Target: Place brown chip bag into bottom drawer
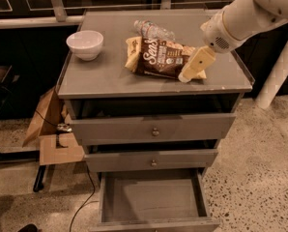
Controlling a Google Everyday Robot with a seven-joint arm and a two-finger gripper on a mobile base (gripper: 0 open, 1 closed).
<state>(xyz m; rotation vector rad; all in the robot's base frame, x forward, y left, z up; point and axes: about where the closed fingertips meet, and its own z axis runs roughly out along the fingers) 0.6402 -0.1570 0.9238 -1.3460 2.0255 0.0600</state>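
The brown chip bag (161,58) lies flat on the grey cabinet top (105,76), dark brown with white script and tan ends. My gripper (185,76) hangs from the white arm at the right and reaches down at the bag's right end, its tan finger (196,63) lying over that end. The bottom drawer (153,197) is pulled out at the foot of the cabinet, and its flat grey floor is bare.
A white bowl (85,44) stands at the top's left. A clear plastic bottle (153,30) lies just behind the bag. Two knobbed drawers (153,129) sit slightly ajar above the open one. Cardboard (52,129) and a cable lie on the floor at the left, and a white post (279,66) stands at the right.
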